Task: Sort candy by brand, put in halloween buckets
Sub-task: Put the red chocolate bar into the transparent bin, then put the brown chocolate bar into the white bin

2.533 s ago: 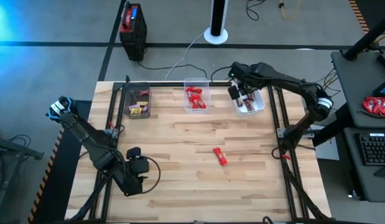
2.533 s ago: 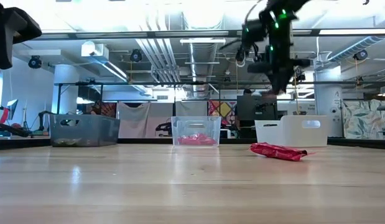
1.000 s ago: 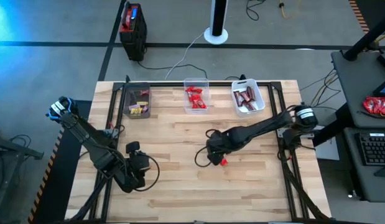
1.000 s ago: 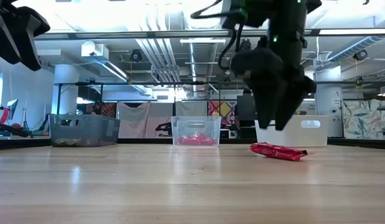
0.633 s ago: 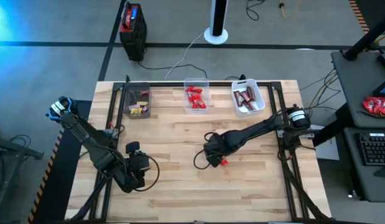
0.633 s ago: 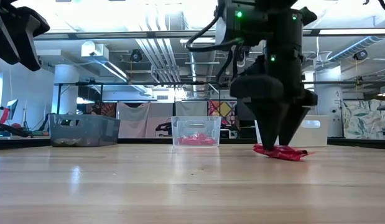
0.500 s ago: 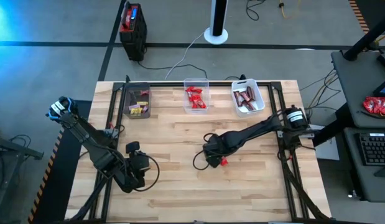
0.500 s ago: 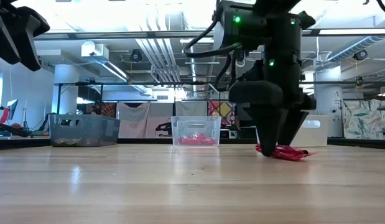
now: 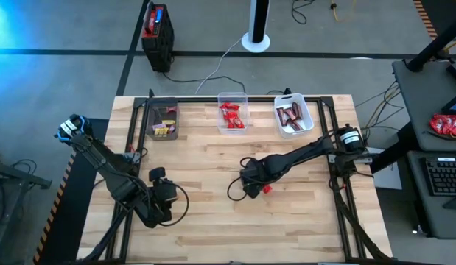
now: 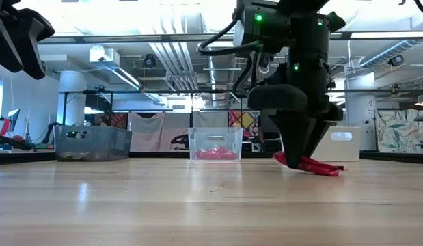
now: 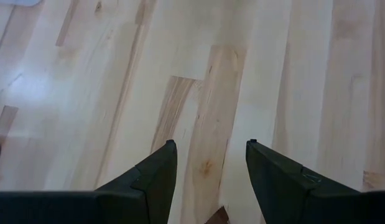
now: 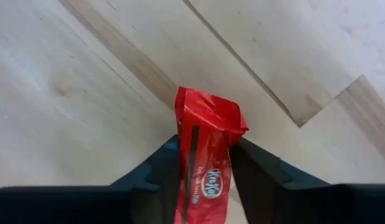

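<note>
While my right gripper (image 12: 204,163) clamps the last loose red bar (image 12: 204,152), the buckets (image 9: 232,112) already hold candy. Only this one remains. My left gripper (image 11: 211,165) waits, fingers apart.

You have a light wood table (image 9: 213,228) with three bins along its far edge: grey (image 9: 163,120), clear (image 9: 232,112), white (image 9: 293,116); one red candy bar (image 9: 265,189) mid-table.

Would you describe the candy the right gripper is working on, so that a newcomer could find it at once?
On the wooden table, look to the open middle area in front of the three bins, where the right gripper has reached down. Between its fingers lies a shiny red candy bar, one end sticking out. It is the only candy lying loose on the table; all the others sit inside bins.
</note>
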`<state>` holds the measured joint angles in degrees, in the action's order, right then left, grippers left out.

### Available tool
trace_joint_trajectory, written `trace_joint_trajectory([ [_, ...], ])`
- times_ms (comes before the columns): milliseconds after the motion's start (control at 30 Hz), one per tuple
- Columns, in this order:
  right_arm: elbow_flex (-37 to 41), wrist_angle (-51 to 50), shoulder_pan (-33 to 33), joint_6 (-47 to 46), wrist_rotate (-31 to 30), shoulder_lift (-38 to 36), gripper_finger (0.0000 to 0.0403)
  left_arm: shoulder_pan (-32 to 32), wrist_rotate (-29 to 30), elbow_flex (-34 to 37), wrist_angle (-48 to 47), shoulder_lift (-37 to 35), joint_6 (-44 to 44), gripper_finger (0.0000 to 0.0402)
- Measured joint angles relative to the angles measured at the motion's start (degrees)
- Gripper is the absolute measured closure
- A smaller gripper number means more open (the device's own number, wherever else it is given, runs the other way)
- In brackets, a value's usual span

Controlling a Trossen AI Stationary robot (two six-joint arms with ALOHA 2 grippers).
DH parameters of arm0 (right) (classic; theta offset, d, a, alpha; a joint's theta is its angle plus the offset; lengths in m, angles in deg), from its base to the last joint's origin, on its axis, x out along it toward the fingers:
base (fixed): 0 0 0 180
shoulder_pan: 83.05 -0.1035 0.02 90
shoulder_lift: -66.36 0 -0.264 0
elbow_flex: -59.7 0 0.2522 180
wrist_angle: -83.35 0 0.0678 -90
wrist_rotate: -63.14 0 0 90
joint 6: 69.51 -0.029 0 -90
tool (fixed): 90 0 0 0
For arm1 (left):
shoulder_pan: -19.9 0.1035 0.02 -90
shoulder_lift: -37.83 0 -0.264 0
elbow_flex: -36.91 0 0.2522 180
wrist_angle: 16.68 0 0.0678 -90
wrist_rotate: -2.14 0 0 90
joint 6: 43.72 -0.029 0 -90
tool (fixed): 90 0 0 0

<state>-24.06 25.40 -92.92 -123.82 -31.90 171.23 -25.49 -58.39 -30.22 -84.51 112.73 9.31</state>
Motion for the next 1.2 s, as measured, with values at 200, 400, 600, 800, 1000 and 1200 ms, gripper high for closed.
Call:
trace_joint_trajectory([
  [200, -0.66, -0.18, 0.08, 2.68, -1.35, -1.51, 0.0340, 0.00, 0.17, 0.31, 0.03, 0.00, 0.00, 0.0226],
  [400, -5.91, 0.41, 3.32, 10.21, -7.30, -4.22, 0.0357, 0.00, 3.01, 0.18, -0.02, 0.00, -0.17, 0.0226],
  [600, -13.28, 6.91, 11.49, 23.91, -11.55, -5.43, 0.0355, 0.00, 2.16, 0.13, -0.06, 0.00, -0.96, 0.0226],
  [800, -16.11, 22.61, 21.40, 36.25, -11.69, -5.43, 0.0356, 0.00, -7.84, 0.13, -0.62, 0.00, -0.36, 0.0226],
  [1000, -15.91, 25.59, 31.35, 34.05, -3.91, -3.73, 0.0301, -0.07, -11.25, 0.30, -3.11, 0.00, 1.70, 0.0226],
  [1200, -15.82, 25.93, 36.05, 32.97, -0.41, -1.63, 0.0220, -0.07, -11.65, 0.51, -3.44, -0.02, 2.15, 0.0226],
])
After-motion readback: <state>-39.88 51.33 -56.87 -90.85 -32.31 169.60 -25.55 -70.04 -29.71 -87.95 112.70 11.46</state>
